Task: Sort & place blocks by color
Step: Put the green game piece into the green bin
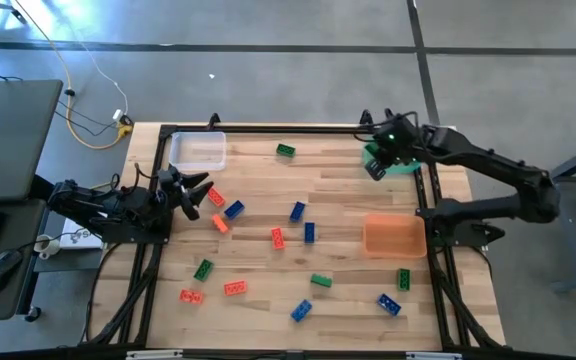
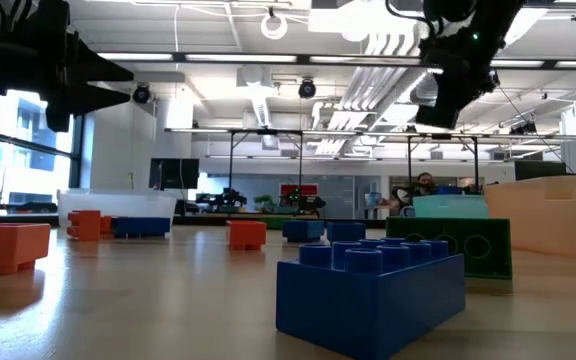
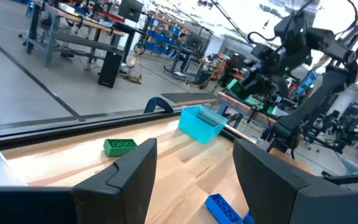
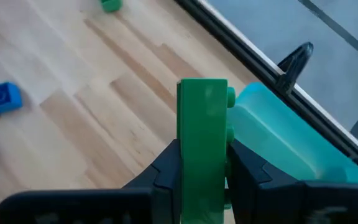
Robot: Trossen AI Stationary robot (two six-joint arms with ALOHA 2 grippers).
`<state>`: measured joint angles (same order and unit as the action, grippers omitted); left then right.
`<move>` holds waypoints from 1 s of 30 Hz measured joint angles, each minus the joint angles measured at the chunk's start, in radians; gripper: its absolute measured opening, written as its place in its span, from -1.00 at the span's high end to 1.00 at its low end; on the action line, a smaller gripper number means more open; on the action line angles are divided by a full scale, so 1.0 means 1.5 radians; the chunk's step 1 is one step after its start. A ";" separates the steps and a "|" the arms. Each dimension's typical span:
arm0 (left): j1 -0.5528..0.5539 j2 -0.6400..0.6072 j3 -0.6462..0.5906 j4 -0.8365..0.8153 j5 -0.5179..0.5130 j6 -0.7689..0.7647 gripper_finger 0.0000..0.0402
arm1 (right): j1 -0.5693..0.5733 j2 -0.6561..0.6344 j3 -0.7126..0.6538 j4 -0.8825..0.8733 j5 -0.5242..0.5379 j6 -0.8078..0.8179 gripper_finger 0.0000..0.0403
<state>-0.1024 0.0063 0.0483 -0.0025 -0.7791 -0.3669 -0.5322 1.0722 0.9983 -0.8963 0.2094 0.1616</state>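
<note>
At the table's (image 1: 268,300) left edge, just below the clear bin (image 1: 199,150), the left hand (image 1: 194,193) hangs above the wood on a low, stretched arm, its fingers (image 3: 126,177) spread apart and empty. Red, blue and green blocks (image 1: 278,237) lie scattered over the boards between the arms. At the far right corner the right arm reaches in with bent elbow, its right hand (image 4: 202,163) clenched on an upright green block (image 4: 202,130) beside the green bin (image 4: 291,140); the orange bin (image 1: 394,236) sits nearer.
</note>
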 joint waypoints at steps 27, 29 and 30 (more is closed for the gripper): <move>0.000 0.000 0.000 0.001 -0.014 -0.035 0.01 | -0.255 0.142 -0.175 0.216 0.012 0.137 0.67; 0.000 0.000 0.000 0.001 -0.014 -0.035 0.01 | -0.261 0.161 -0.175 0.216 0.012 0.137 0.67; 0.000 0.000 0.000 0.001 -0.014 -0.035 0.01 | -0.263 0.170 -0.174 0.216 0.012 0.137 0.67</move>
<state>-0.1024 0.0063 0.0483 -0.0017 -0.8002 -0.4194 -0.9260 1.3273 0.7366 -0.5720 0.2268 0.3664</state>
